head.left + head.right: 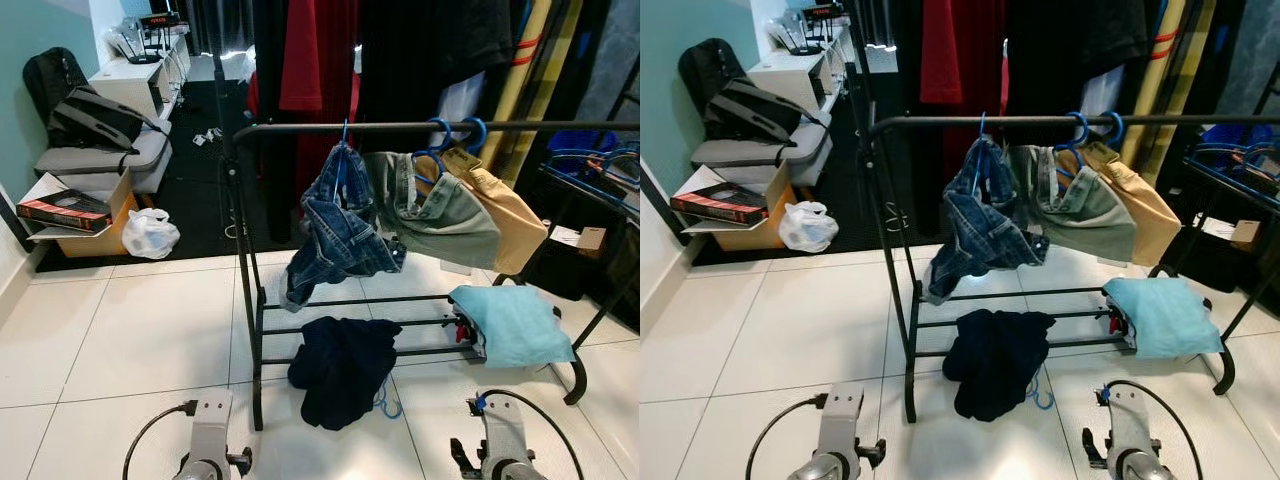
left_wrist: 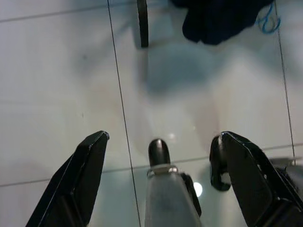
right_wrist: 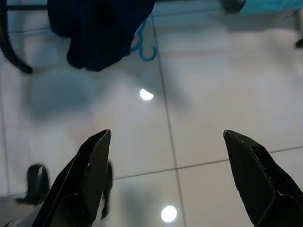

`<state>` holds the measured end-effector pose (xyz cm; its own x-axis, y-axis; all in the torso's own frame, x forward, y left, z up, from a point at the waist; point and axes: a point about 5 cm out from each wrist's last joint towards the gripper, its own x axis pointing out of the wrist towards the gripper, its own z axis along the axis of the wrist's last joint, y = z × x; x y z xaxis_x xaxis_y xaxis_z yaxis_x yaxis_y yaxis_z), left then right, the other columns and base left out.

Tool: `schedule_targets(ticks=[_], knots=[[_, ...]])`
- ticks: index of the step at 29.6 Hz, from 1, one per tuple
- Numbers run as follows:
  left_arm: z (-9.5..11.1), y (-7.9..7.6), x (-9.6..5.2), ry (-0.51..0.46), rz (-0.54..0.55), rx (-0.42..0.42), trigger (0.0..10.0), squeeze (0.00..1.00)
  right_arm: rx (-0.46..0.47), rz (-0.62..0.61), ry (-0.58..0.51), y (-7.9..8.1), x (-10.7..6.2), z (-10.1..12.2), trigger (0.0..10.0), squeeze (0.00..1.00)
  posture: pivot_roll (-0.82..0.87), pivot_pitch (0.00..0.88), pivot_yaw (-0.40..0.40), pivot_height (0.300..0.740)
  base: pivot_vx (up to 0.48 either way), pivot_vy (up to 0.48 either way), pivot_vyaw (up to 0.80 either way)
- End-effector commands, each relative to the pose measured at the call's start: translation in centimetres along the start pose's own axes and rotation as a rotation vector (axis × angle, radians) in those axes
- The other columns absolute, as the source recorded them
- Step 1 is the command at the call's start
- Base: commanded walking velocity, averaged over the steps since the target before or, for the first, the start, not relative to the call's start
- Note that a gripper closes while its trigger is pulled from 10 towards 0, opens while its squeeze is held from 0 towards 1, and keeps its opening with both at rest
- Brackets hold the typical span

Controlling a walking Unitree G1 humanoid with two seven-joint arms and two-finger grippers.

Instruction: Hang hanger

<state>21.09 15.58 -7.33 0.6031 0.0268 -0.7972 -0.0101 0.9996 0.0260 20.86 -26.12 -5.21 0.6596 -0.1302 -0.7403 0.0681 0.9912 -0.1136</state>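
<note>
A blue hanger (image 3: 144, 46) lies on the tiled floor (image 1: 150, 340) under a dark garment (image 1: 340, 368) draped off the clothes rack's (image 1: 420, 127) lower rails. The left gripper (image 2: 158, 175) and right gripper (image 3: 170, 175) hang low over the tiles, fingers spread wide, holding nothing.

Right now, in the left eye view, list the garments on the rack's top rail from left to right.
Blue jeans → grey-green trousers → tan garment, all hung from the black top rail on blue hangers.
</note>
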Motion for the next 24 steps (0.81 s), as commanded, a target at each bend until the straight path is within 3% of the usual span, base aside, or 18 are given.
schedule_targets(ticks=[1, 9, 15, 24], knots=[[-0.8, 0.4, -0.1, 0.047, 0.015, 0.034, 10.0, 0.0, -0.021, -0.002, 0.047, 0.5, 0.0, -0.7, 10.0, 0.0, 0.01, 0.0, 0.005, 0.74, 0.0, 0.0, 0.0], [-1.3, 0.2, -0.1, 0.09, 0.007, 0.111, 10.0, 0.0, -0.086, -0.001, 0.108, 0.4, -0.1, -1.5, 10.0, 0.0, 0.03, 0.0, 0.012, 0.74, 0.0, 0.0, 0.0], [-1.0, 0.2, -0.1, 0.082, 0.015, 0.108, 10.0, 0.0, -0.086, -0.004, 0.113, 0.0, -0.2, -1.6, 10.0, 0.0, 0.02, 0.0, 0.024, 0.74, 0.0, 0.0, 0.0], [-0.7, 0.5, 0.0, 0.077, 0.022, 0.128, 10.0, 0.0, -0.077, 0.008, 0.098, 1.6, 0.1, -1.2, 10.0, 0.0, 0.01, 0.0, 0.029, 0.74, 0.0, 0.0, 0.0]])
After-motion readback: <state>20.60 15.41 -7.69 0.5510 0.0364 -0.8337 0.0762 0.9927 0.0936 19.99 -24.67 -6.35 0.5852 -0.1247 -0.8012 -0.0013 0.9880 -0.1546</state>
